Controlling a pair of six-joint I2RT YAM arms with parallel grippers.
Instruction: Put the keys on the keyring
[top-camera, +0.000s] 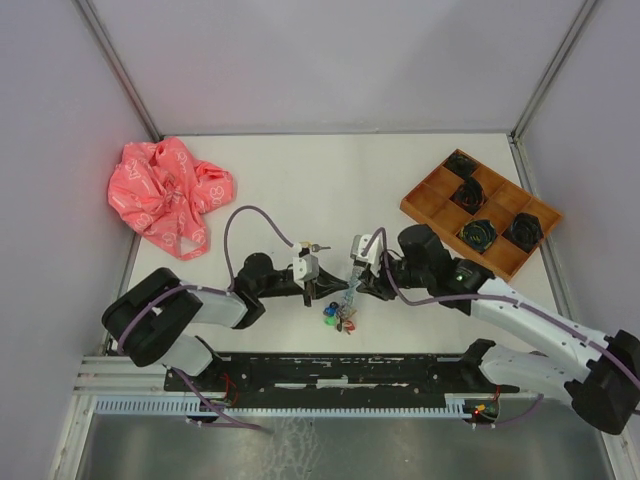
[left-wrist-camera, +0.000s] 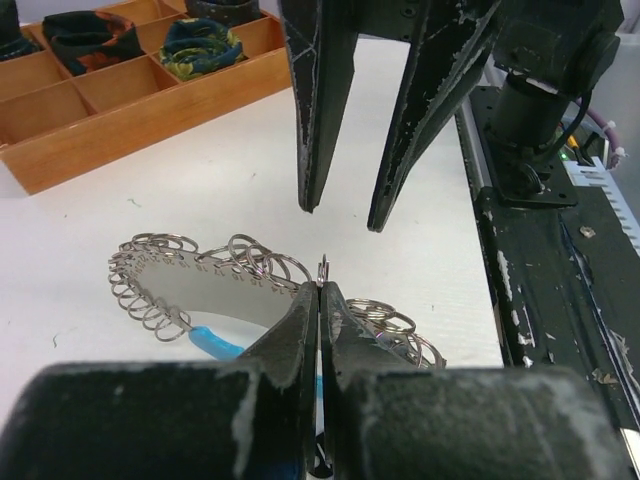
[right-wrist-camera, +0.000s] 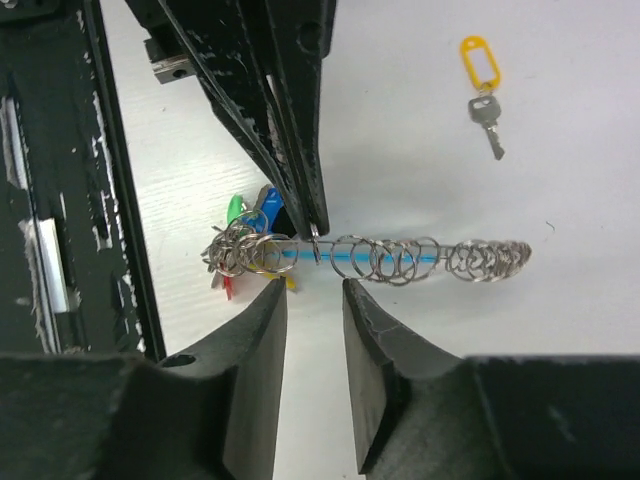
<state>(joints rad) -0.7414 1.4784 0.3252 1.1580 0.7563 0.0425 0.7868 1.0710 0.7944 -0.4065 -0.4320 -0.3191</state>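
A chain of several metal split rings (right-wrist-camera: 400, 258) on a blue strip stands up above the white table. At its left end sits a cluster of keys with coloured tags (right-wrist-camera: 238, 215), also seen as keys (top-camera: 338, 316) in the top view. My left gripper (left-wrist-camera: 322, 285) is shut on one small ring (left-wrist-camera: 323, 265) standing upright on edge. In the right wrist view its fingers (right-wrist-camera: 290, 150) reach down from above to that ring (right-wrist-camera: 315, 232). My right gripper (right-wrist-camera: 310, 290) is open just short of the chain, holding nothing. A yellow-tagged key (right-wrist-camera: 481, 80) lies apart.
A wooden compartment tray (top-camera: 420, 210) with dark coiled items stands at the right; its wall (left-wrist-camera: 120, 130) shows in the left wrist view. A crumpled pink bag (top-camera: 165, 195) lies at the far left. The black mounting rail (top-camera: 330, 370) runs along the near edge.
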